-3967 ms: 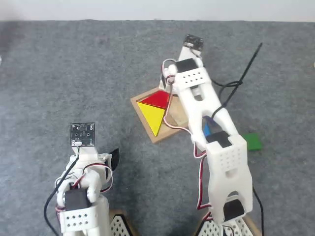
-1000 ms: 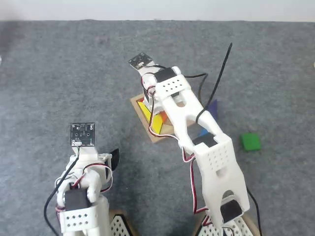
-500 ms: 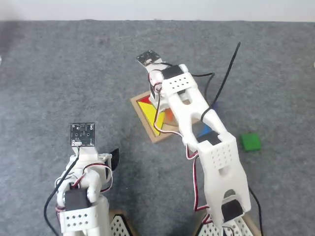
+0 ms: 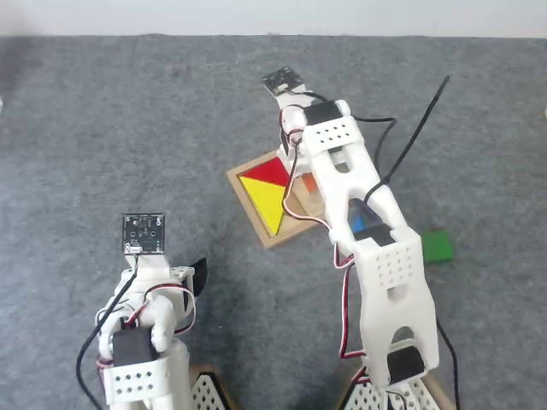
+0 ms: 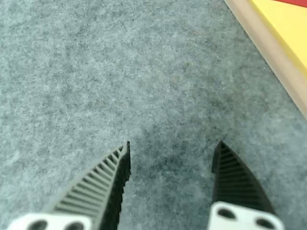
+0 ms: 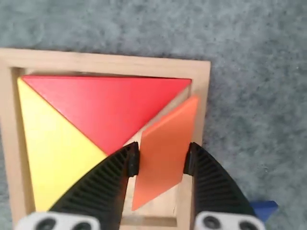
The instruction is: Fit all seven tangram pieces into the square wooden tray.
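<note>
I count one red triangle (image 6: 105, 103) and one yellow triangle (image 6: 53, 143) in the tray (image 6: 110, 58); my right gripper (image 6: 161, 151) clamps one orange parallelogram (image 6: 165, 143) over it; my left gripper (image 5: 170, 153) gapes empty.

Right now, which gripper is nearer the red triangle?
Right. The right gripper is over the wooden tray, holding the orange parallelogram beside the red triangle; the left gripper is over carpet outside it.
</note>
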